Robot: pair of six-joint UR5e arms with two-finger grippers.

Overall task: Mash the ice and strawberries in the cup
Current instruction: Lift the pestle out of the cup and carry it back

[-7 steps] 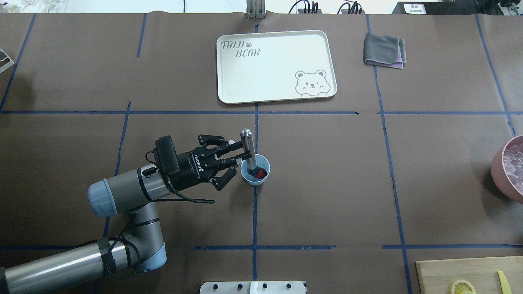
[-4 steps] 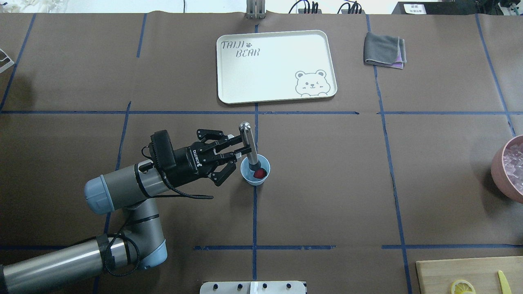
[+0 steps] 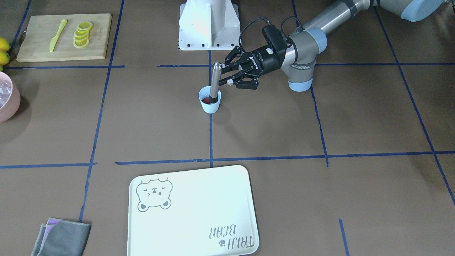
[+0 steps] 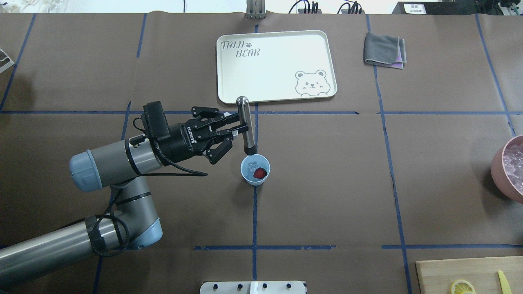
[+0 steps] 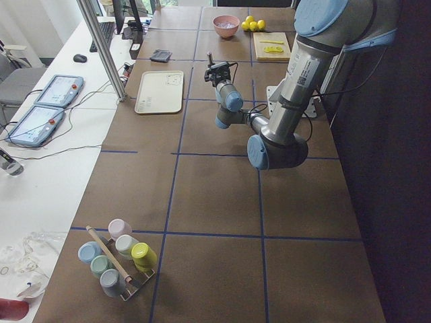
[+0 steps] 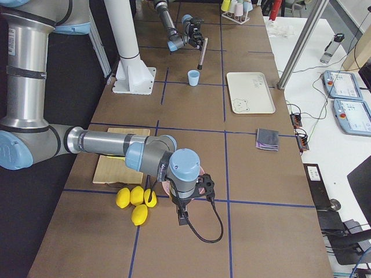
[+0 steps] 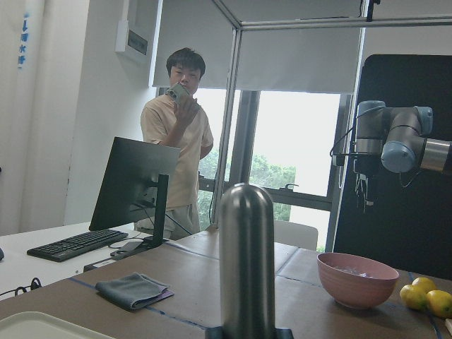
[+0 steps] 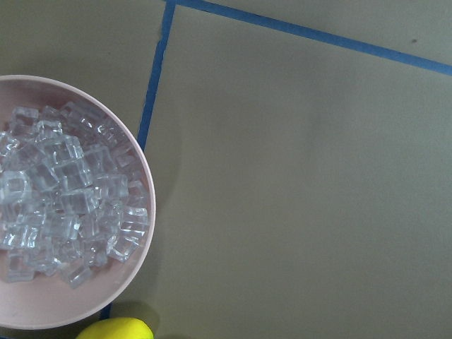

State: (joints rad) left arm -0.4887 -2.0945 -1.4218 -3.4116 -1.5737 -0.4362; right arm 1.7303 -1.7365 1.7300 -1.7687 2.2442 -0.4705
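Overhead exterior: muddler (image 4: 246, 126) above cup (image 4: 255, 183)

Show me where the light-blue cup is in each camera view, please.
Front-facing: the cup stands just above the centre.
Overhead: cup at the centre, below the metal muddler in the left hand.
Exterior left: not found; the left arm may hide it.
Exterior right: cup at upper middle, left of the tray.
Left wrist: not in it.
Right wrist: not in it.
Shared landmark: the cream bear tray.

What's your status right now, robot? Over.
Left gripper shut on muddler, over cup. Strawberry and ice inside. Right gripper by pink bowl, state unclear. Nothing blocks cup.
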